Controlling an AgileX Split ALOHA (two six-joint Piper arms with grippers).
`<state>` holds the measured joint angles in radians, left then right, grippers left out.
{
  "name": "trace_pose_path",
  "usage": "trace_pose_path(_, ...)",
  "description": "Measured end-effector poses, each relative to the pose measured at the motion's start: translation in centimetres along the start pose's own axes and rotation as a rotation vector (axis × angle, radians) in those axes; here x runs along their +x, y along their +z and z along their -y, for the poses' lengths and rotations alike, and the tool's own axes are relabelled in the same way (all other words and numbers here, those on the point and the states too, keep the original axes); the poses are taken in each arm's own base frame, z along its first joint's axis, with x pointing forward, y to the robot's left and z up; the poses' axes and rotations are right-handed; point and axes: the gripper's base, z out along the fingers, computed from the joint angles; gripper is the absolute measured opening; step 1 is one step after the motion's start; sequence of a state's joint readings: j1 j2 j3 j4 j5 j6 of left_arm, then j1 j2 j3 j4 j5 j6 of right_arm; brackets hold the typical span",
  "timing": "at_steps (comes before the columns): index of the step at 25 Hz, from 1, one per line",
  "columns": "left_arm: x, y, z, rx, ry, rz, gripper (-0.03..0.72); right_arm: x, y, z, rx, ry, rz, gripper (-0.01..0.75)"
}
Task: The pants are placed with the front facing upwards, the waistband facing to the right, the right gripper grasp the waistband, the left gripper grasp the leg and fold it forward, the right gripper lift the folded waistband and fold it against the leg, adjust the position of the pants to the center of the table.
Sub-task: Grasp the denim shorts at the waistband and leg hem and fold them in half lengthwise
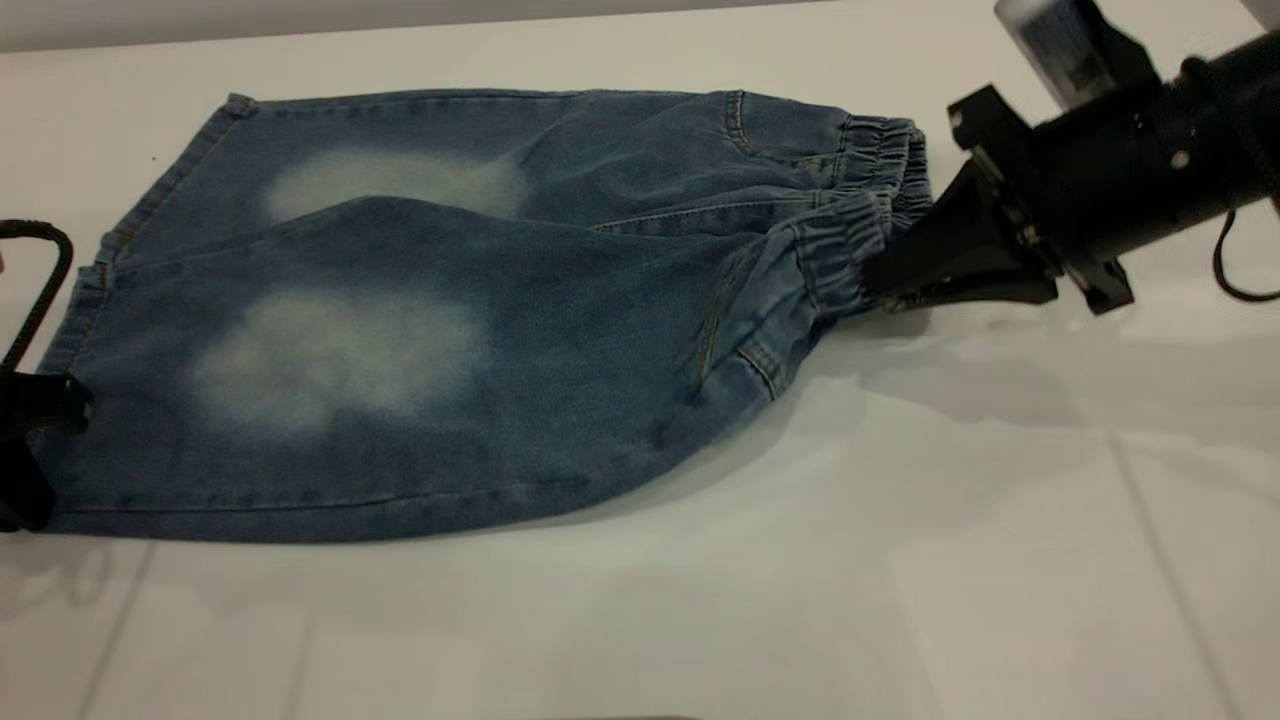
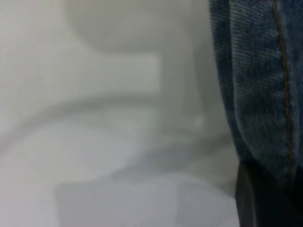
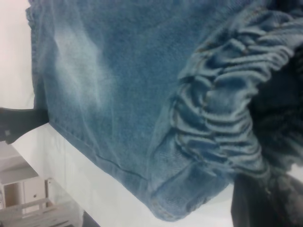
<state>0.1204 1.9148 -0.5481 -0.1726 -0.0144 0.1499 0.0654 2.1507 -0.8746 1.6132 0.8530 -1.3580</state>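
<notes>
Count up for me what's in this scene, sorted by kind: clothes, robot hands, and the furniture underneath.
Clothes: 1, the pants, blue denim.
Robot hands: 2, the right gripper closed on the waistband, and the left gripper at the hem of the leg.
Furniture: 1, the white table.
Total: 4

The right gripper [image 1: 885, 285] is clamped shut higher up at the right — the left gripper [image 1: 25, 440] sits far left
</notes>
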Motion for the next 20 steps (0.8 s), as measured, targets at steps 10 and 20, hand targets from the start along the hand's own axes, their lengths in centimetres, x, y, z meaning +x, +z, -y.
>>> trace_pose_path(10,-1.6,-3.7,0.2,0.019,0.001,0.076,0.053,-1.4,-2.3,-2.5,0.032,-0.084,0.085,0.026)
trace_pose_path(20,-7.5,-8.3,0.5,0.044,0.013,0.233,0.053,-2.4,-3.1,-2.8,0.109,-0.11,0.144,0.027)
